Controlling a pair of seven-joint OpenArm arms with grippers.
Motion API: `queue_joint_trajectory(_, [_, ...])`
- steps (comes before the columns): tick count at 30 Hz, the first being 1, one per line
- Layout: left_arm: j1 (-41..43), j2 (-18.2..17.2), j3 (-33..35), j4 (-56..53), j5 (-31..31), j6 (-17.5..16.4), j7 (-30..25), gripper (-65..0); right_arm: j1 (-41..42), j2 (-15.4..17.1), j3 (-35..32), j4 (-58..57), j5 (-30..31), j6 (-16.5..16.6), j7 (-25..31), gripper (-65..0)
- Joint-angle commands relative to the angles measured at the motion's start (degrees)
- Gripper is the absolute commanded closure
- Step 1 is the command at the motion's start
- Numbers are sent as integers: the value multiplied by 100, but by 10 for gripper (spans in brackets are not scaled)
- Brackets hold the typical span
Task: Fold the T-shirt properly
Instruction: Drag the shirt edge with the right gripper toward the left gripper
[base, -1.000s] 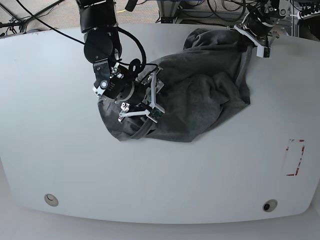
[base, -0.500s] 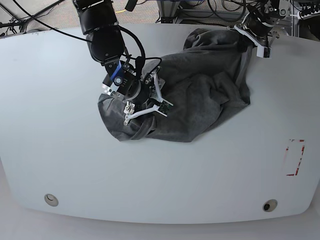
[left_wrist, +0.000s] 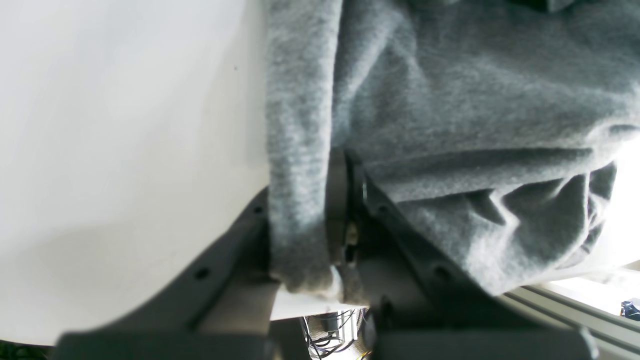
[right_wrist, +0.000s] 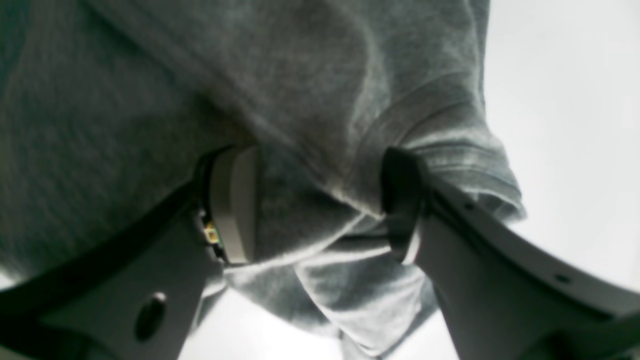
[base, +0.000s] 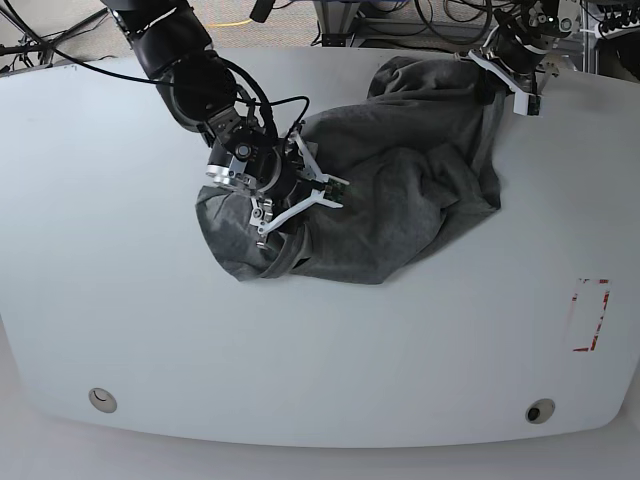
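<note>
We see the table (base: 120, 300) with the T-shirt (base: 400, 190) bunched from centre toward one o'clock. At one o'clock the left gripper (left_wrist: 340, 200) is clamped tight on its edge. At ten o'clock the right gripper (right_wrist: 320, 205) straddles a fold, jaws partly apart and both touching cloth.

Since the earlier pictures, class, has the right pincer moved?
Yes. The right pincer has swung toward the table's far edge and turned, open over the T-shirt.

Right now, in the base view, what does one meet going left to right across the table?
Bare table → right gripper open over the cloth → T-shirt → left gripper shut on its far corner → red-marked rectangle.
</note>
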Motion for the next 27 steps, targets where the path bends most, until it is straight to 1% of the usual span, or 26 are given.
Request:
queue_joint_trajectory(1, [44, -44, -16, 30, 64, 39, 86, 0, 109, -18, 2, 112, -363, -12, 311, -357])
queue_joint_trajectory(3, [44, -44, -16, 30, 64, 39, 86, 0, 83, -26, 2, 103, -635, -12, 592, -357])
queue_joint_trajectory(6, [44, -44, -16, 30, 64, 39, 86, 0, 74, -35, 2, 68, -837, -12, 759, -357])
queue_joint_trajectory(9, [44, -44, -16, 30, 64, 39, 94, 0, 109, -176, 2, -196, -934, -12, 900, -357])
queue_joint_trajectory(13, [44, -44, -16, 30, 64, 39, 94, 0, 118, -264, 29, -424, -943, -12, 1243, -357])
queue_joint_trajectory(19, [44, -44, -16, 30, 64, 39, 94, 0, 118, -317, -24, -424, -943, -12, 1304, -355])
queue_joint_trajectory(22, [35, -44, -16, 30, 64, 39, 94, 0, 118, -281, -296, -284, -995, -12, 1304, -355])
queue_joint_trajectory(24, [35, -44, -16, 30, 64, 39, 94, 0, 74, -264, -516, -178, -1233, -12, 1304, -355])
queue_joint_trajectory(27, [35, -44, -16, 30, 64, 39, 94, 0, 65, -273, -912, -169, -1857, -12, 1304, -355])
